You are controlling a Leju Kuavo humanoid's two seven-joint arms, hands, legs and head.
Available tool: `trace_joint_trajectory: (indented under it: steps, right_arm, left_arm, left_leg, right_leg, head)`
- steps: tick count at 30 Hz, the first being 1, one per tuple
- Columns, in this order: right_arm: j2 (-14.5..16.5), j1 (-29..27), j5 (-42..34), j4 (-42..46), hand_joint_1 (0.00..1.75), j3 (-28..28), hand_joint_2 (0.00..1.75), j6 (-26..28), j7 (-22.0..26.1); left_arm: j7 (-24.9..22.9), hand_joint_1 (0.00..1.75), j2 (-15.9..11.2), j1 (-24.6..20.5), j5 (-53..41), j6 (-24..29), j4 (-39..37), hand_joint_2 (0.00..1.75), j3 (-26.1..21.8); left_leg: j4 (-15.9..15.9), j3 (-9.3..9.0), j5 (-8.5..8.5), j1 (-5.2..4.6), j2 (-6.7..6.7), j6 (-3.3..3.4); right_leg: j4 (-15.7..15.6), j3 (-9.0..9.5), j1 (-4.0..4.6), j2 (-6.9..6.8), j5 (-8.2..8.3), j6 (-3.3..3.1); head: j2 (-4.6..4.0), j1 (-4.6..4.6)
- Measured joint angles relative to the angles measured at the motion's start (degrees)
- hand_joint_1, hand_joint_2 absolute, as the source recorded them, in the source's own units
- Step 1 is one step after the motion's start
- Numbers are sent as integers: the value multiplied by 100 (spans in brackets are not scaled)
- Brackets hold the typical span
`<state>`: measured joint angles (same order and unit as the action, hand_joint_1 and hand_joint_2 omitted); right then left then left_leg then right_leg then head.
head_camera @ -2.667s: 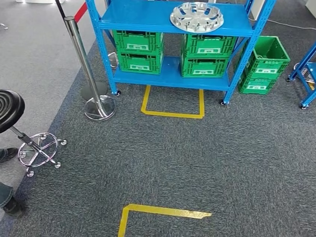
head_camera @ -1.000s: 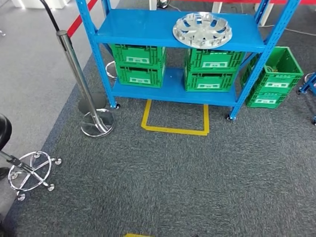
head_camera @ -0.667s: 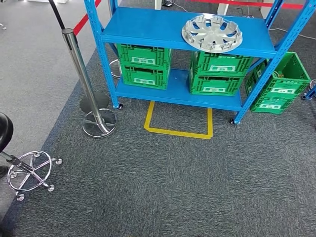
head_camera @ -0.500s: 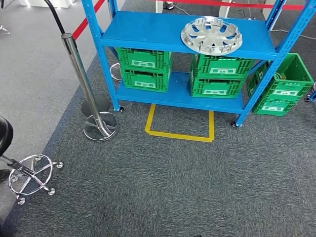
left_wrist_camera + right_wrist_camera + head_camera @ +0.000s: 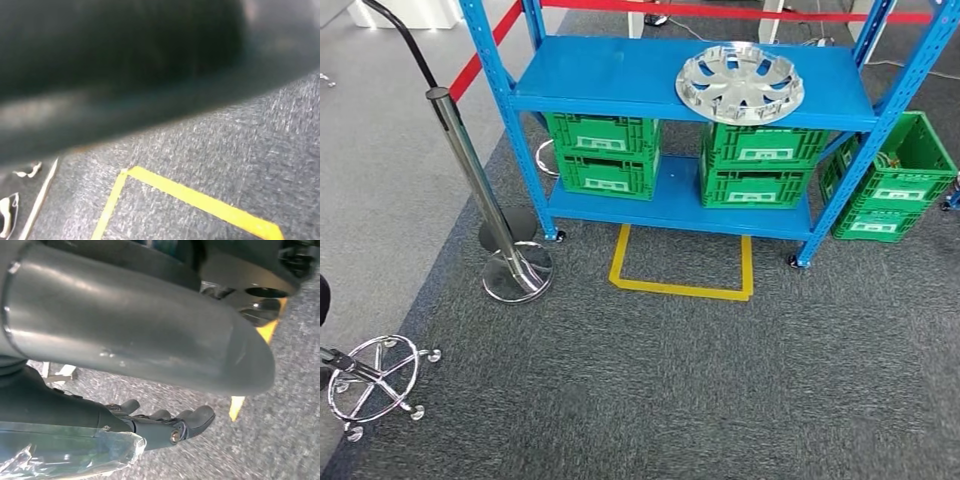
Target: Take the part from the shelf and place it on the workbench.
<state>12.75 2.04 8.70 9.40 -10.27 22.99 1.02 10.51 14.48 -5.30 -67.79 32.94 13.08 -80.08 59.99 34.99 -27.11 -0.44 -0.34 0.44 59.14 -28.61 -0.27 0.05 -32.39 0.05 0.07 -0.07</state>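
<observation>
Part: a silver wheel cover (image 5: pixel 740 83) lies flat on the top board of the blue shelf (image 5: pixel 607 70), toward its right end, nothing touching it
Shelf: 2 blue boards on blue uprights, standing on dark grey carpet (image 5: pixel 682 390)
Lower board: 2 stacks of green crates, the left stack (image 5: pixel 603 155) under the bare part of the top board, the right stack (image 5: pixel 759 165) below the wheel cover
Beside the shelf: another green crate stack (image 5: pixel 897 180) on the floor just past the right upright
Floor mark: a yellow taped outline (image 5: pixel 682 275), open toward the shelf, on the carpet right in front of the lower board, between the 2 crate stacks
Barrier: a chrome post (image 5: pixel 482 205) on a round base stands near the shelf's left foot; a red belt (image 5: pixel 482 52) runs from it up behind the shelf
Stool: a chrome star base with castors (image 5: pixel 373 375) at the left edge, well apart from the shelf
Right hand (image 5: pixel 166 427): in the right wrist view it hangs over the carpet, dark fingers (image 5: pixel 196 417) lying fairly straight and close together, nothing in them; whether they are spread or closed cannot be told from this angle
Left hand: the left wrist view is blurred, showing carpet and a yellow tape corner (image 5: pixel 181 192); the state of its fingers cannot be told
</observation>
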Motion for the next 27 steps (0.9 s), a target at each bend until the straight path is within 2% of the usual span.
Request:
trace_joint_trajectory:
  steps: [1, 3, 4, 5, 7, 8, 9, 10, 12, 13, 14, 15, 16, 18, 20, 23, 24, 25, 26, 27]
  right_arm:
    - [1, 6, -3, 2, 0, 9, 0, -2, 6]
    - [2, 9, -6, 4, 0, 22, 0, -5, 10]
    - [2, 13, -6, 4, 0, 24, 0, -4, 11]
    - [1, 20, -6, 4, 0, 26, 0, -4, 11]
    - [0, 31, -7, 4, 0, 28, 0, -4, 11]
    - [-1, 26, -8, 4, 0, 30, 0, -4, 11]
    - [-1, 15, -8, 4, 0, 31, 0, -4, 10]
    - [-1, 4, -8, 4, 0, 32, 0, -4, 10]
    - [-2, -12, -7, 4, 0, 37, 0, -4, 11]
    - [-3, -12, -8, 3, 0, 40, 0, -5, 14]
    - [-3, -5, -8, 3, 0, 43, 0, -6, 20]
    - [-3, -1, -9, 3, 0, 46, 0, -7, 26]
    - [-3, -3, -10, 2, 0, 50, 0, -8, 32]
    - [-3, -22, -14, 3, 0, 57, 0, -8, 41]
    - [-3, -23, -16, 2, 0, 63, 0, -9, 52]
    - [-4, -5, -18, 2, 0, 67, 131, -9, 62]
    - [-4, -10, -19, 2, 0, 68, 175, -9, 62]
    - [-5, -17, -19, 2, 0, 69, 175, -8, 62]
    - [-5, -23, -20, 2, 0, 69, 131, -8, 62]
    - [-5, -26, -20, 2, 0, 69, 87, -9, 63]
  left_arm:
    - [1, 0, -3, 1, 3, 2, -1, 0, 0]
    - [2, 0, -3, 6, 9, 5, -1, 0, 0]
    - [3, 0, -2, 4, 10, 5, -1, 0, 0]
    - [3, 0, 1, -2, 10, 5, -1, 0, 0]
    - [4, 0, 10, -9, 10, 4, -1, 0, 0]
    - [4, 0, 15, -8, 10, 4, -1, 0, 0]
    - [4, 0, 18, -4, 10, 4, -1, 0, 0]
    - [4, 0, 19, 2, 11, 4, -1, 0, 0]
    - [4, 0, 21, 12, 12, 4, -1, 0, 0]
    - [4, 0, 21, 9, 12, 4, -1, 0, 0]
    - [4, 0, 21, 0, 12, 4, -1, 0, 0]
    - [4, 0, 21, -7, 13, 4, -1, 0, 0]
    - [4, 0, 21, -14, 14, 4, -1, 0, 0]
    - [4, 0, 20, -12, 25, 5, -1, 0, 0]
    - [8, 0, 16, -17, 40, 6, -1, 0, 0]
    - [15, 0, 15, -21, 48, 7, -1, 0, 0]
    - [15, 0, 14, -14, 50, 7, -1, 0, 0]
    - [15, 0, 14, -5, 52, 7, -1, 0, 0]
    - [15, 0, 14, 2, 55, 5, -1, 0, 0]
    - [15, 0, 13, 7, 58, 2, -1, 0, 0]
  left_leg:
    - [-34, -18, -22, -7, -1, 39]
    - [-129, -116, 40, 18, -13, 110]
    - [-162, -170, 32, 33, -14, 139]
    - [-188, -215, 21, 47, -15, 161]
    - [-197, -258, -28, 49, -13, 185]
    - [-196, -283, -59, 49, -14, 185]
    - [-195, -319, -93, 50, -17, 180]
    - [-195, -370, -133, 54, -21, 169]
    - [-196, -501, -226, 65, -28, 127]
    - [-190, -553, -272, 65, -31, 94]
    - [-188, -580, -312, 61, -31, 57]
    - [-182, -599, -338, 54, -29, 18]
    - [-173, -614, -351, 46, -28, -16]
    - [-131, -650, -394, 45, -20, -73]
    - [180, -517, -540, 55, -15, -126]
    - [1158, 103, -905, 69, -12, -179]
    - [1336, 270, -917, 69, -12, -177]
    - [1340, 354, -820, 66, -12, -163]
    - [1140, 344, -595, 59, -12, -131]
    - [808, 274, -292, 43, -11, -81]
  right_leg:
    - [-9, 39, 6, -2, 5, 49]
    - [66, 65, 7, -10, -11, 121]
    - [200, -2, 6, -9, -76, 148]
    - [450, -147, 2, -7, -198, 167]
    - [1139, -582, -9, -5, -498, 213]
    - [1407, -795, -18, -5, -575, 237]
    - [1514, -932, -27, -6, -542, 257]
    - [1417, -967, -36, -8, -380, 267]
    - [764, -791, -50, -9, 161, 276]
    - [422, -691, -45, -12, 310, 266]
    - [194, -601, -39, -14, 376, 231]
    - [93, -563, -29, -14, 369, 179]
    - [64, -559, -20, -16, 326, 119]
    - [41, -475, -37, -16, 356, 22]
    - [6, -356, -55, -22, 332, -35]
    - [-7, -259, -46, -22, 249, -83]
    - [-8, -216, -40, -17, 209, -87]
    - [-8, -164, -33, -11, 169, -88]
    - [-10, -98, -24, -4, 123, -87]
    - [-14, -34, -16, 0, 72, -81]
  head:
    - [0, 0]
    - [0, 3]
    - [0, 14]
    - [0, 27]
    - [0, 48]
    - [0, 51]
    - [0, 51]
    - [0, 53]
    - [0, 55]
    - [0, 60]
    - [1, 69]
    - [1, 71]
    - [2, 67]
    - [2, 53]
    - [2, 20]
    - [2, -11]
    - [2, -13]
    - [2, -11]
    - [2, -13]
    - [2, -11]
